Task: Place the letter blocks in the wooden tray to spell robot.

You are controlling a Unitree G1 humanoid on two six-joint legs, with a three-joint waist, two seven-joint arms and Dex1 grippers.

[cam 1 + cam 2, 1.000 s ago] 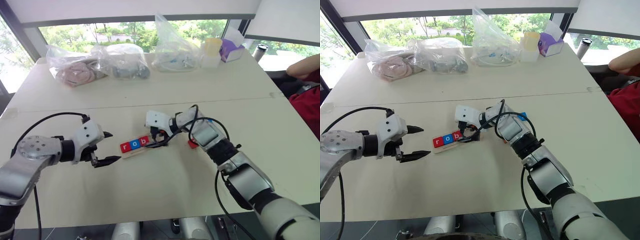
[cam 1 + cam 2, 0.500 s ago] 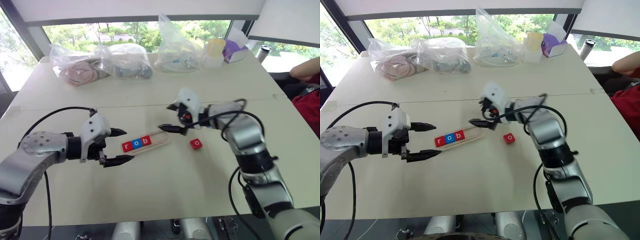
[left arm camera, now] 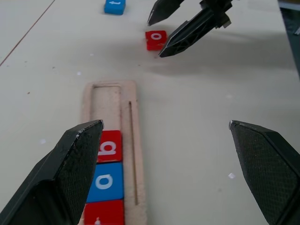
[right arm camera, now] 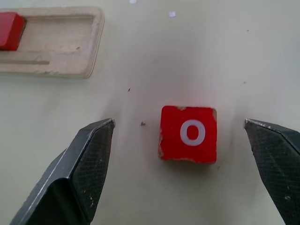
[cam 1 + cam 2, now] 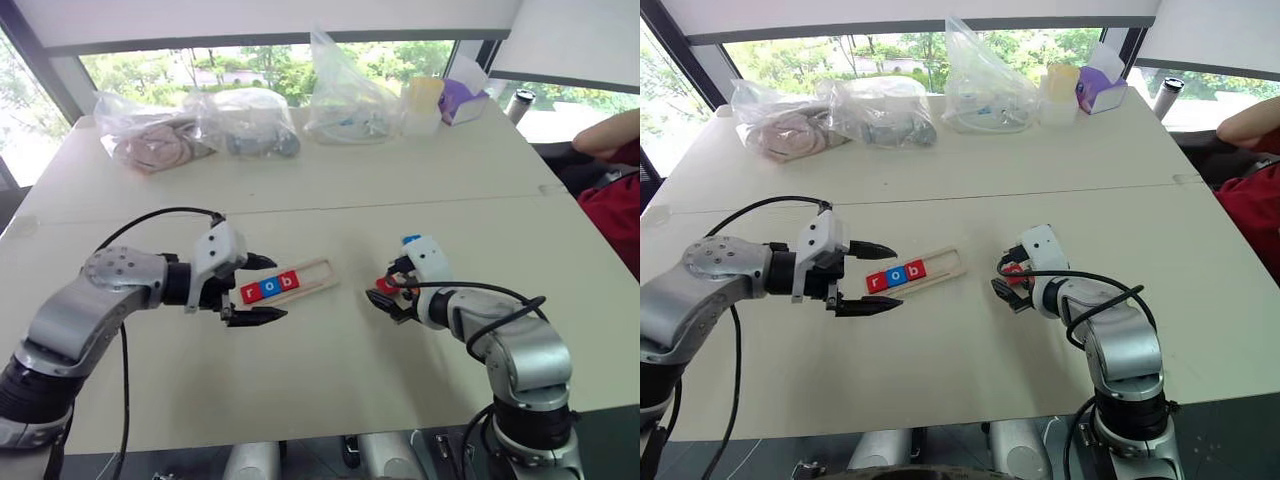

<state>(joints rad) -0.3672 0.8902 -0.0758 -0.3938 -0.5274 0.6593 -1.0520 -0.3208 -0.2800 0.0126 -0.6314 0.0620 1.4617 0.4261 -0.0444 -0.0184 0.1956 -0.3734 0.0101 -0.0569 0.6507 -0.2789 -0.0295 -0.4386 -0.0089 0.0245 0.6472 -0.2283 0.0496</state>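
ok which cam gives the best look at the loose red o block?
Right wrist view: the red o block lies on the table between the open right gripper's fingers, untouched, letter readable. Left wrist view shows it small beyond the wooden tray. In the eye views the right gripper mostly hides it.

The wooden tray (image 4: 49, 42) is cut off at the right wrist view's edge, as is its last red tile (image 4: 9, 30), letter unseen. The blue tile (image 3: 115, 6) beyond carries a letter too small to read. A person's red sleeve (image 5: 615, 215) is cropped at far right.
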